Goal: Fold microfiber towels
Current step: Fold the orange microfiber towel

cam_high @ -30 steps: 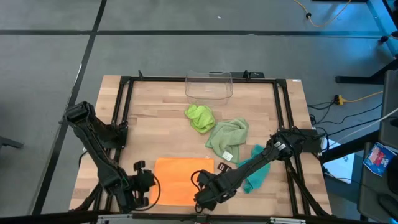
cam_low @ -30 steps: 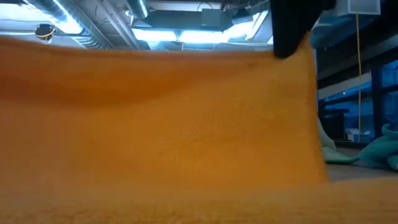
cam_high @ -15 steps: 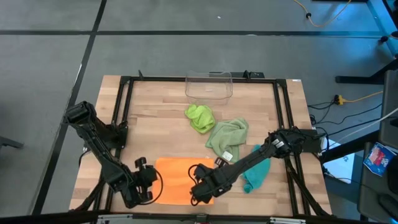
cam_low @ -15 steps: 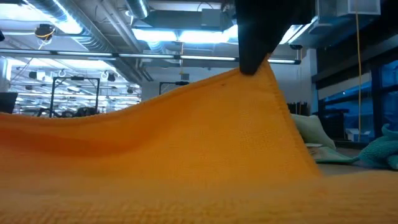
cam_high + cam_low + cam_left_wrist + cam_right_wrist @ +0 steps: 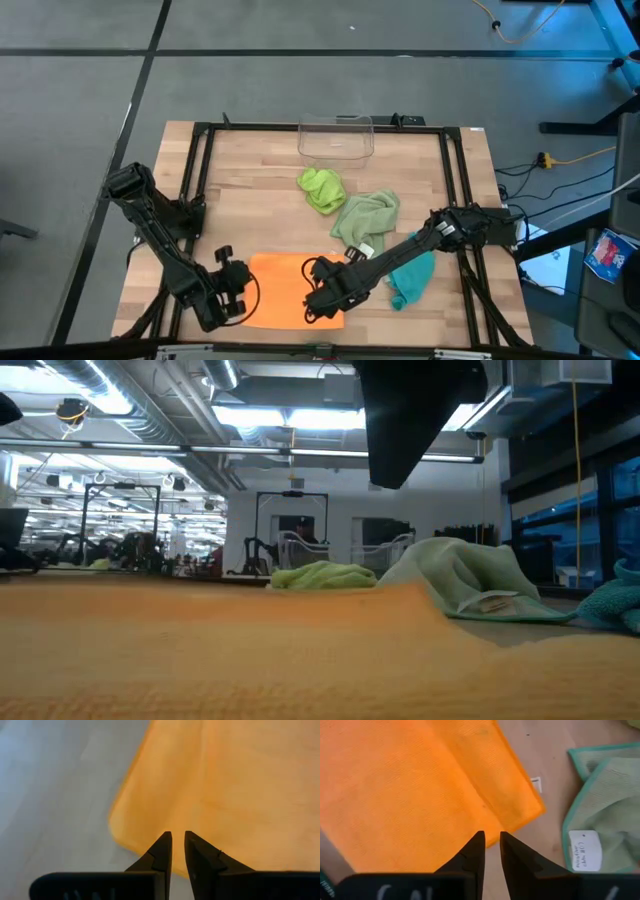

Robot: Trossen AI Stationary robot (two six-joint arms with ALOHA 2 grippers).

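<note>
Left gripper (image 5: 178, 836) is hovering just above the orange towel (image 5: 290, 290) near its left edge; jaws standing slightly apart, a narrow gap, nothing between them. Right gripper (image 5: 490, 837) is hanging over the towel's right side, beside a fold line, jaws likewise parted a crack and empty. The towel is lying flat on the table's (image 5: 250, 190) front edge, a doubled rectangle between the two arms.

Judgement: the release after a fold is in hand. To do it well, both grippers are best lifting straight up, clear of the nap, so no finger is dragging the top layer off square. Before the next fold, the corners need checking for alignment, and any regrasp should be taking both layers at an edge, not the middle.

Outward: sage towel (image 5: 365, 222) with its white tag (image 5: 584, 849) is lying just beyond the orange one's right corner; lime towel (image 5: 321, 189) farther back; teal towel (image 5: 412, 280) under the right arm, still crumpled. Clear bin (image 5: 335, 138) at the back.

Views: the right wrist view is showing a crease and a small label (image 5: 536, 784) by the orange corner, which the high view is missing. The low view is giving the towel's flatness edge-on, though its near foreground is probably too blurred to judge layers.
</note>
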